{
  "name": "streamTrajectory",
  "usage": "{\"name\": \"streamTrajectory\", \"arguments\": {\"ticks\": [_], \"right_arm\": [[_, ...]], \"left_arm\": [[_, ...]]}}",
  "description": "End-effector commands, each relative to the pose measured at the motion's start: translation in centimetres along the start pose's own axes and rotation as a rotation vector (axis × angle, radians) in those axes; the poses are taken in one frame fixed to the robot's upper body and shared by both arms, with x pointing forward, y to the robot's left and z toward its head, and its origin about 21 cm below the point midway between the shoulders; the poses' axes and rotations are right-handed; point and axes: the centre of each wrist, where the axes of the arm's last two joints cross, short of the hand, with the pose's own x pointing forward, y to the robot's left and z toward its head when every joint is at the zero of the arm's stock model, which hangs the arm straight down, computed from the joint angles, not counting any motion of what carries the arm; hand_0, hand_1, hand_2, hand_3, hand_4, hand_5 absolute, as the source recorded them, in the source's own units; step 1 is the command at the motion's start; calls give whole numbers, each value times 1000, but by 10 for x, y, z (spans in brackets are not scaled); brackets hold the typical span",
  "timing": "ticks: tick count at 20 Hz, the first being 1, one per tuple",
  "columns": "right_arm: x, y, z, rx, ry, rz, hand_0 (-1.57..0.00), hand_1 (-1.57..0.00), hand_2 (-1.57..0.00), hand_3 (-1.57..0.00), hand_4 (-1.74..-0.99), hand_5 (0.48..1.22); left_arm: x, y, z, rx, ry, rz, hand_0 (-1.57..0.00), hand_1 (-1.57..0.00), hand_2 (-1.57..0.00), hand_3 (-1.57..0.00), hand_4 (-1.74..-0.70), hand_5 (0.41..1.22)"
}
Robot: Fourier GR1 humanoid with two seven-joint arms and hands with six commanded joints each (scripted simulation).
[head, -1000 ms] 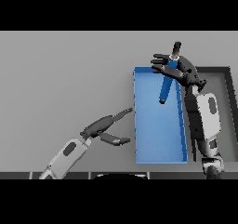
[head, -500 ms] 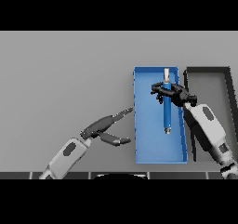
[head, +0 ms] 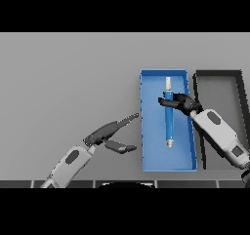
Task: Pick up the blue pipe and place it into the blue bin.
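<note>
The blue pipe, with pale ends, lies lengthwise inside the blue bin, along its middle. My right hand reaches in from the right over the bin's right wall, and its fingers curl round the pipe's upper part. Whether the pipe rests on the bin floor or hangs just above it I cannot tell. My left hand hovers over the table left of the bin, fingers straight and pointing at the bin's left wall, thumb spread below.
A dark bin stands right beside the blue bin, and my right forearm crosses over it. Grey table stretches to the left and back.
My right hand has brought the pipe from above the bin's far end down into the bin, turning it lengthwise. The left hand has stayed put.
</note>
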Motion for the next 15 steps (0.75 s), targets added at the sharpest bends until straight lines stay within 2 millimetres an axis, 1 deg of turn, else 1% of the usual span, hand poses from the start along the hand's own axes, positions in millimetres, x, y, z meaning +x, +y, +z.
{"name": "streamTrajectory", "arguments": {"ticks": [1, 2, 3, 5, 6, 7, 8, 10, 11, 12, 14, 15], "right_arm": [[0, 0, -3, -2, -4, 17, -89, -79, -76, -61, -1126, 794], [-2, -2, -4, -17, -10, 6, -71, -63, -60, -48, -1125, 764], [-1, -1, -3, -27, -9, 10, -56, -50, -48, -39, -1124, 738], [2, 0, -5, -40, -19, 14, -36, -32, -30, -24, -1122, 705], [0, 1, -5, -26, -28, 2, -28, -25, -24, -19, -1120, 702], [0, 0, -5, -21, -32, -2, -23, -20, -19, -15, -1119, 695], [-1, -2, -5, -20, -31, 0, -18, -16, -15, -12, -1123, 689], [-1, -6, -3, -34, -22, 9, -11, -10, -9, -7, -1132, 675], [-2, -4, -4, -28, -23, 13, -9, -8, -7, -6, -1129, 672], [-3, -6, -4, -27, -29, 20, -9, -8, -7, -6, -1129, 673], [1, -4, -6, -11, -43, 9, -9, -8, -7, -6, -1129, 678], [-2, -4, -7, -7, -46, 0, -9, -8, -7, -6, -1129, 677]], "left_arm": [[-1, 0, -1, 4, 9, 3, 1, 1, 1, 1, -901, 453], [-5, -3, 1, -1, 6, 9, 1, 1, 1, 1, -905, 455], [-4, -4, -3, -4, 6, 12, 1, 1, 1, 1, -909, 457], [-7, 1, -2, 5, 10, 18, 1, 1, 1, 1, -914, 459], [-6, 1, -2, -1, 5, 12, 1, 1, 1, 1, -914, 460], [-6, -3, -3, -4, -3, 13, 1, 1, 1, 1, -915, 462], [-2, -2, -7, -1, 0, 12, 1, 1, 1, 1, -916, 464], [-3, -3, -6, -1, 8, 19, 1, 1, 1, 1, -922, 466], [-5, -3, -4, -2, 7, 21, 1, 1, 1, 1, -920, 464], [-5, -2, -5, 3, 9, 18, 1, 1, 1, 1, -920, 467], [-6, -3, -8, -1, 6, 24, 1, 1, 1, 1, -920, 469], [-1, -1, -9, 2, -6, 19, 1, 1, 1, 1, -920, 468]]}}
